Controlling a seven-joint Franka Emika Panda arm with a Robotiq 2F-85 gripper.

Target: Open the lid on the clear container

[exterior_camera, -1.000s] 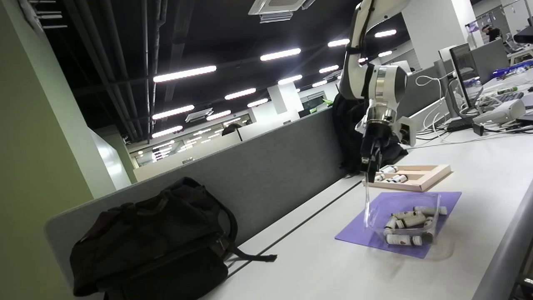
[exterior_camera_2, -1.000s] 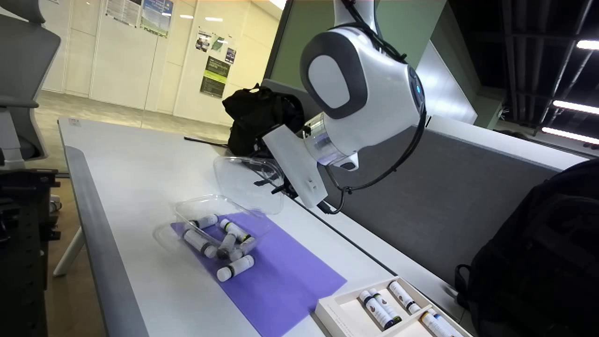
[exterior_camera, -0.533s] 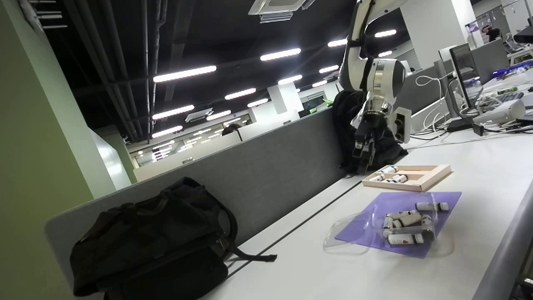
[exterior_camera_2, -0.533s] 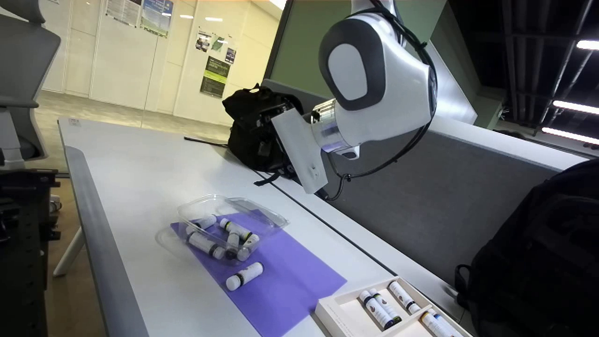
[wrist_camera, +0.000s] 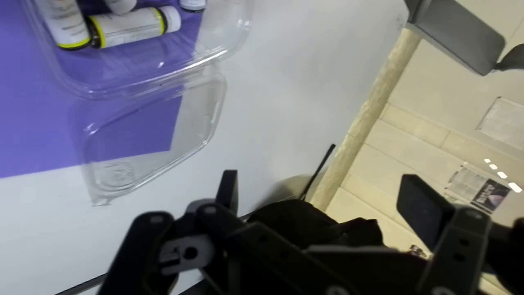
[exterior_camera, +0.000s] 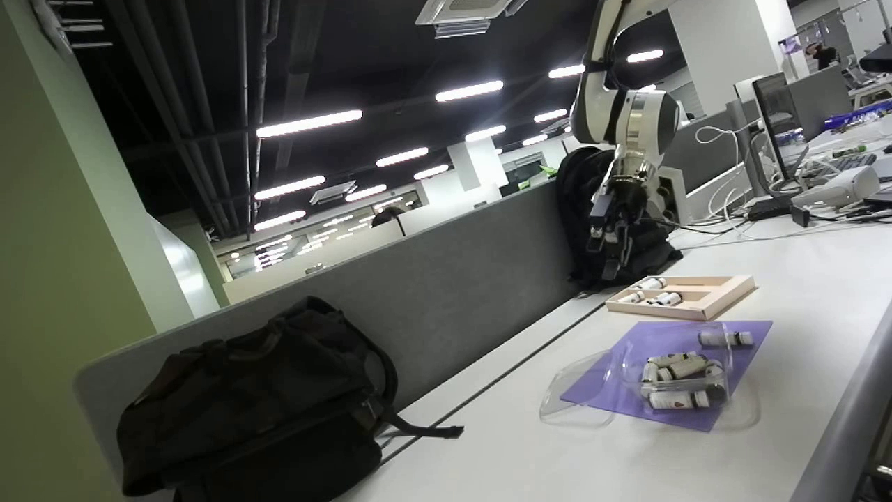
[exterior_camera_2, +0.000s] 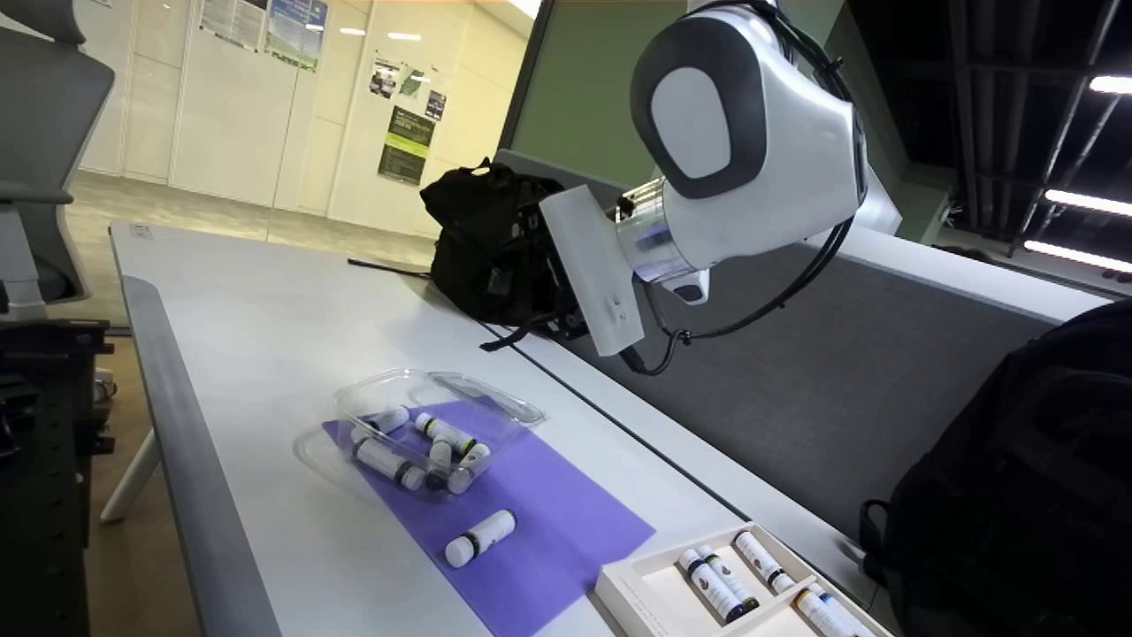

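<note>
- Wrist view: the Robotiq gripper (wrist_camera: 325, 198) is holding nothing, its jaws standing wide apart across the lower frame.
- Left of centre, the transparent lid (wrist_camera: 152, 135) is lying open beside the clear container (wrist_camera: 200, 63), upper left.
- Stiff plastic could soon be springing it closed over the labelled bottles (wrist_camera: 130, 29).

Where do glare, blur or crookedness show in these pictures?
Wrist view: bright glints edge the clear container, and the end effector looks slightly soft; in an exterior view, ceiling lights burn out white; in both exterior views, the scene leans.
</note>
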